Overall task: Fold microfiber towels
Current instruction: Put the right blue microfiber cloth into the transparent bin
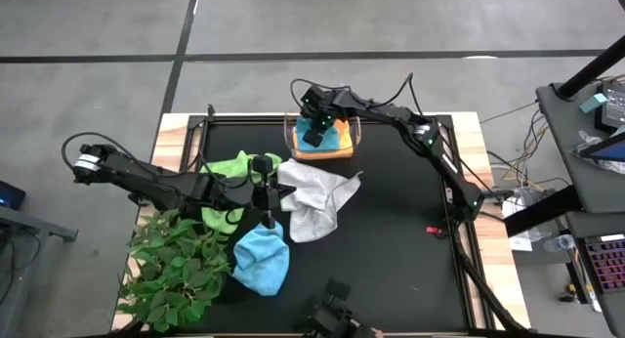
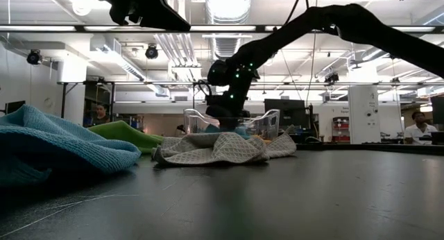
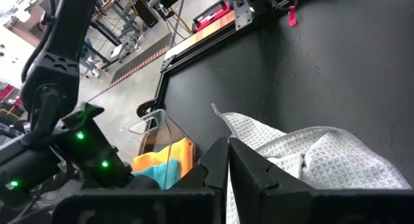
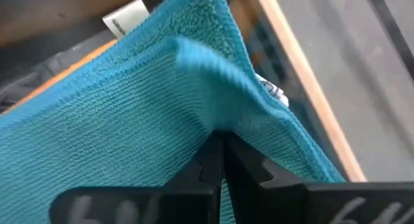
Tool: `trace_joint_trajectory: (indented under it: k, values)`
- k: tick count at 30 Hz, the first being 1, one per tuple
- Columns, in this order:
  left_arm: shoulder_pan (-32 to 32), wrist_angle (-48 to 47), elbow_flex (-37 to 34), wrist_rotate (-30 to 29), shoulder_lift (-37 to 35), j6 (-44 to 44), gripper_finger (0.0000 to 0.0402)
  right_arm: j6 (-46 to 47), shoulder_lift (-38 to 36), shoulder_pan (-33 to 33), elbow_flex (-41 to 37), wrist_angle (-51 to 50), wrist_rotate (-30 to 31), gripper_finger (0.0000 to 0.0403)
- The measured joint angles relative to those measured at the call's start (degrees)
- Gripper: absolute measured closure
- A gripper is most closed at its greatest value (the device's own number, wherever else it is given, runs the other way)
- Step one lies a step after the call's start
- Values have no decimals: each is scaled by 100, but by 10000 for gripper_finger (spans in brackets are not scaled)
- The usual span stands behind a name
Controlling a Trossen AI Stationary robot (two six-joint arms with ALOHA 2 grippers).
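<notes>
My right gripper [image 1: 314,125] reaches down into the clear bin [image 1: 290,133] at the table's far edge and is shut on the teal towel [image 4: 129,88]. That towel lies on the yellow-orange towel [image 1: 342,143] inside the bin. My left gripper [image 1: 268,193] is shut and empty, held high above the table between the lime green towel [image 1: 232,166] and the crumpled grey-white towel [image 1: 312,196]. The grey-white towel also shows in the left wrist view [image 3: 310,159]. The light blue towel [image 1: 262,262] lies bunched near the table's near edge. My right gripper pinches a raised fold of the teal towel [image 4: 223,123] between its two fingers, coming from above and pointing down into the bin. The cloth rises in a ridge at the fingertips. The rest of the towel lies spread on the yellow-orange towel.
A leafy green plant [image 1: 176,270] stands at the near left corner, beside the light blue towel. A small red thing [image 1: 430,231] lies on the black mat toward the right. The mat's right half is bare.
</notes>
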Motion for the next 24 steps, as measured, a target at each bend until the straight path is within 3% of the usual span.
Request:
trace_joint_trajectory:
  k: [9, 24]
  values:
    - [0, 2, -2, -20, 2, 0, 402, -38, -323, 123, 15, 124, 2, 394]
    - [-1, 1, -4, -28, 0, 2, 402, -155, -83, 197, -225, 1176, 2, 394]
